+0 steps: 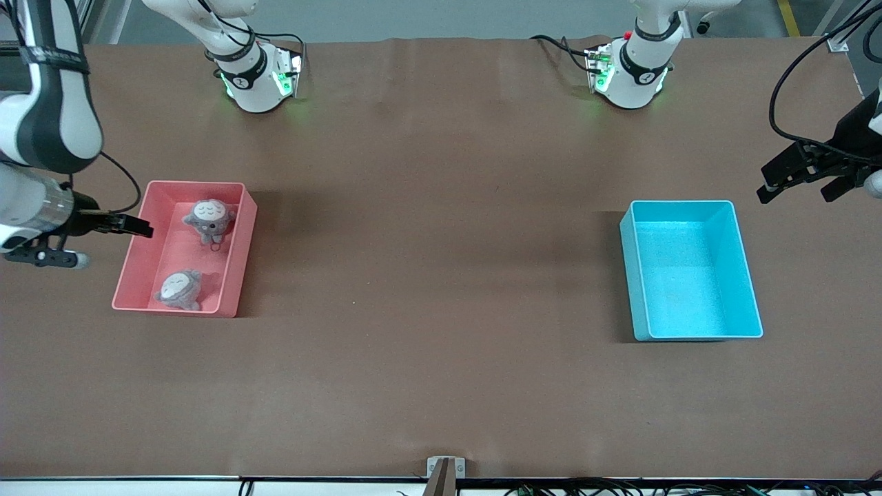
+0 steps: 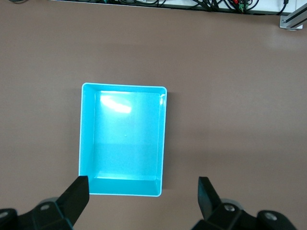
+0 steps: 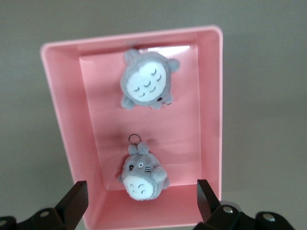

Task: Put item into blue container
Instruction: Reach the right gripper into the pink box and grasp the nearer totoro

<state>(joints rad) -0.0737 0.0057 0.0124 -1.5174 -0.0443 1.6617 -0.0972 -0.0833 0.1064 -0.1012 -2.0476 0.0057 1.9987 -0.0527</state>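
container (image 1: 691, 272): on the table (image 1: 441, 289), toward the left arm's end, well apart from the bin
bin (image 1: 238, 265): on the table toward the right arm's end, about level with the container in nearness to the front camera
first plush toy (image 1: 210, 220): inside the bin, in the half farther from the front camera
second plush toy (image 1: 179, 289): inside the bin, nearer to the front camera than the first, apart from it
right gripper (image 1: 96, 238): over the bin's outer rim, at the table's end, fingers spread
left gripper (image 1: 803, 176): over the table just off the container's corner, toward the table's end, fingers spread
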